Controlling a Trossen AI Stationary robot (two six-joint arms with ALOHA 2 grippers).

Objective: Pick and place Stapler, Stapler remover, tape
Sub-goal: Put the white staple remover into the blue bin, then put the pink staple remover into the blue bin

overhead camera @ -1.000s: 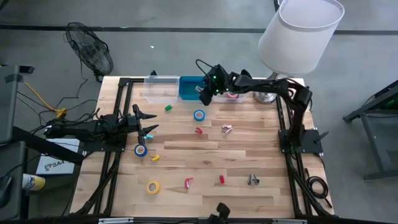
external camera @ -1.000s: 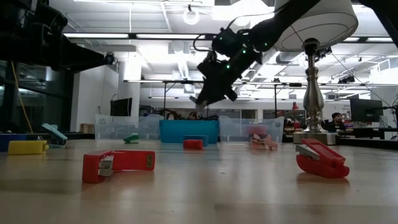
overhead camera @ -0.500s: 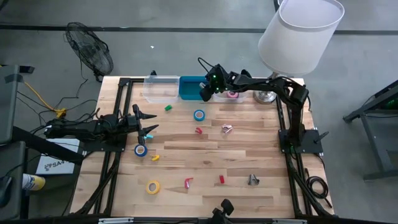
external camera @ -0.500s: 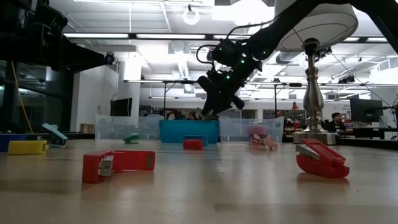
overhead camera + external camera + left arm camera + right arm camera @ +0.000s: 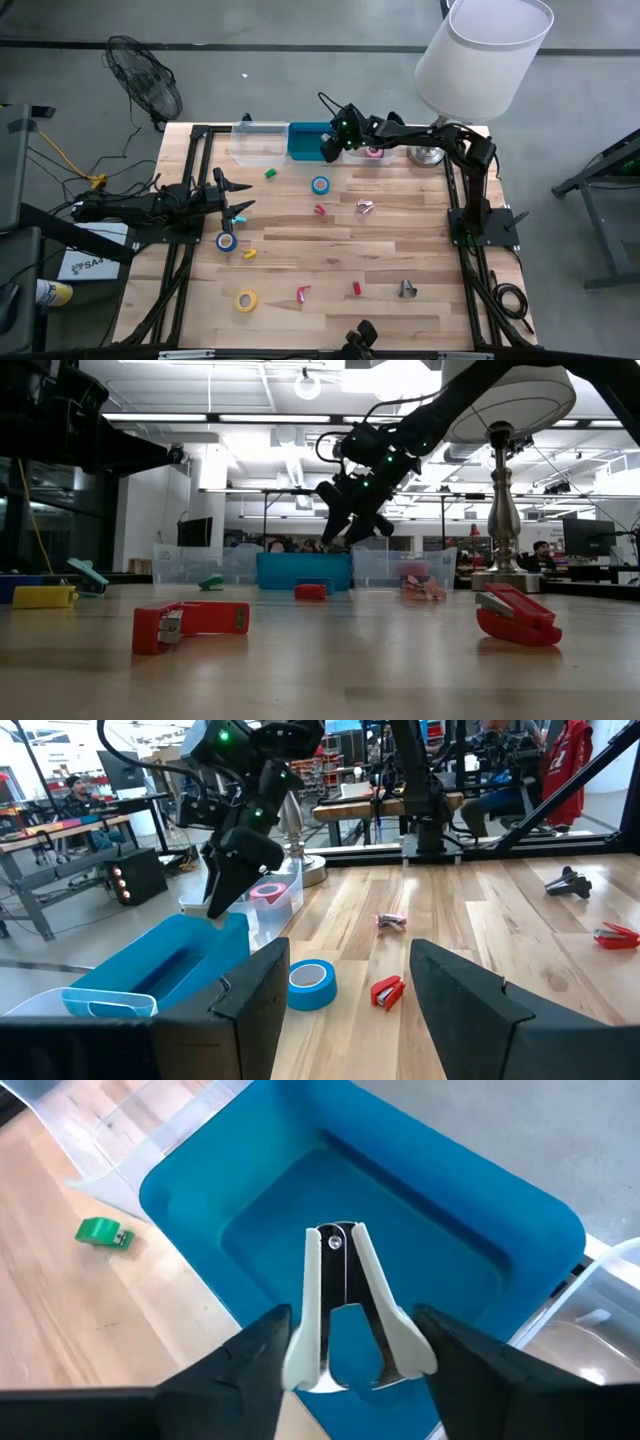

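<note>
My right gripper (image 5: 328,152) (image 5: 342,532) hangs over the blue bin (image 5: 305,133) (image 5: 450,1210) at the table's far edge, slanting down, with a white stapler remover (image 5: 345,1305) between its spread fingers. My left gripper (image 5: 243,205) (image 5: 350,980) waits open at the table's left side, holding nothing. Blue tape rolls (image 5: 320,185) (image 5: 226,241) and a yellow one (image 5: 246,299) lie flat on the table. A pink roll (image 5: 373,152) lies in a clear bin. Small red staplers (image 5: 303,294) (image 5: 356,288) rest near the front. My right gripper has the stapler remover's two white handles (image 5: 300,1340) against the inner sides of its fingers (image 5: 265,1350). The handles stand spread apart, the pivot end (image 5: 335,1237) pointing away from the wrist. The fingers slant down from the table's right. The remover is clear of the bin's floor.
Clear bins (image 5: 258,140) (image 5: 392,152) flank the blue one. A lamp (image 5: 483,55) with a white shade stands at the far right corner. A green stapler (image 5: 270,173), a yellow one (image 5: 249,253), a pink remover (image 5: 365,207) and a black one (image 5: 407,289) lie scattered.
My right gripper has sunk a little over the blue bin and rolled about its own line. Its fingers have then spread apart, and the remover's handles have spread with them.
</note>
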